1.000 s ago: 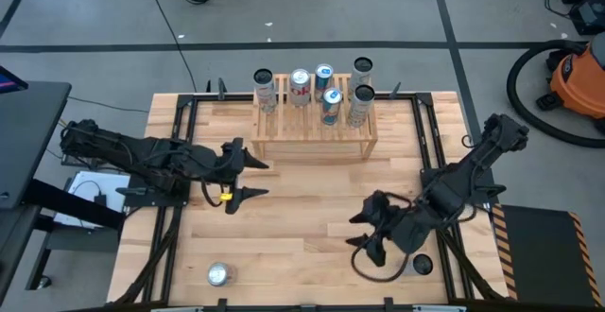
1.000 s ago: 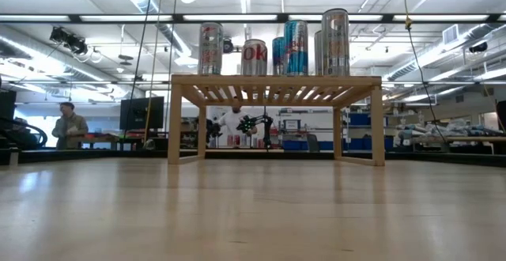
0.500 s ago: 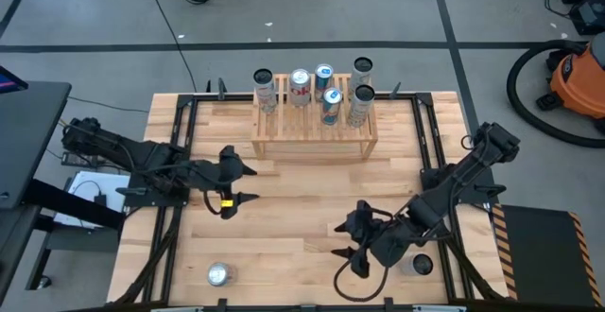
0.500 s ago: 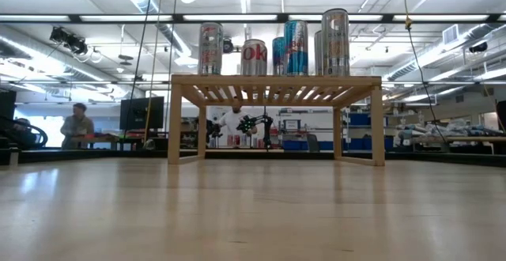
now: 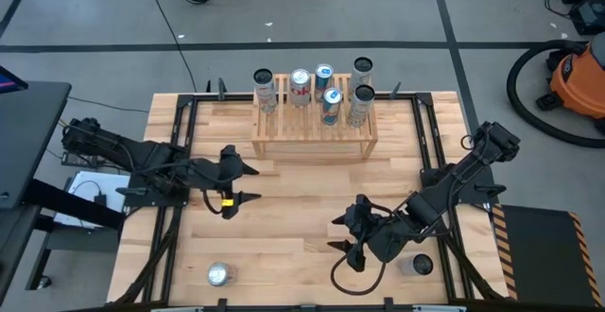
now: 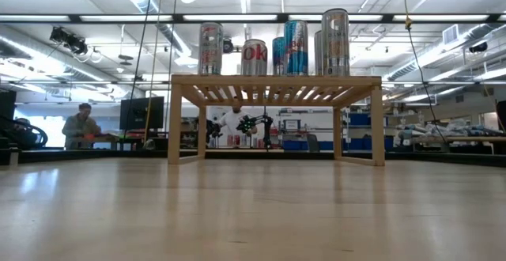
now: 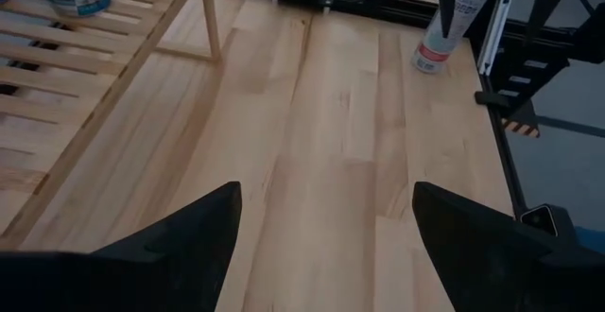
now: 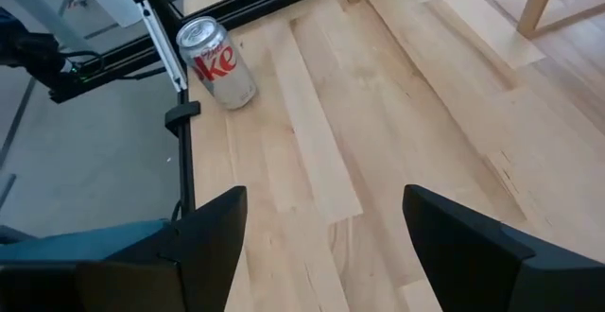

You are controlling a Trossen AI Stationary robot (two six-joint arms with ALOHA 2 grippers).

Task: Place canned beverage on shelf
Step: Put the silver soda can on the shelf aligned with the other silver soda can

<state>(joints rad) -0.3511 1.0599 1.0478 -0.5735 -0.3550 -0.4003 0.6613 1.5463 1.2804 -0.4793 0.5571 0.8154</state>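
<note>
- The loose silver can (image 8: 216,60) carried red lettering ending in "ke", the look of a Diet Coke; it stood upright at the table's near left corner (image 5: 218,273), beside the black frame rail.
- On the shelf (image 6: 275,87), the low view showed a silver can with red "ok" letters (image 6: 254,57), a blue-and-silver can (image 6: 296,47), a tall plain silver can (image 6: 335,42) and another silver can with a red mark (image 6: 209,48); no other writing could be read.
- A further can with a red band (image 7: 448,23) stood upright near the table's right edge (image 5: 422,265), close under the right arm; its label was too small to read.
- The table (image 5: 293,199) was light butcher-block wood on a black frame. The floor around it was grey concrete, with an orange shop vacuum (image 5: 579,71) at the right. Beyond the shelf lay a workshop with ceiling lights, benches and a person (image 6: 81,126) at the left.
- The left gripper (image 5: 244,183) hung over the table's left middle, fingers parted and empty, just in front of the shelf's left end and well apart from the Diet Coke can.
- The right gripper (image 5: 342,234) hovered over the near centre-right, fingers spread and holding nothing, aimed toward the Diet Coke can, still well apart from it.
</note>
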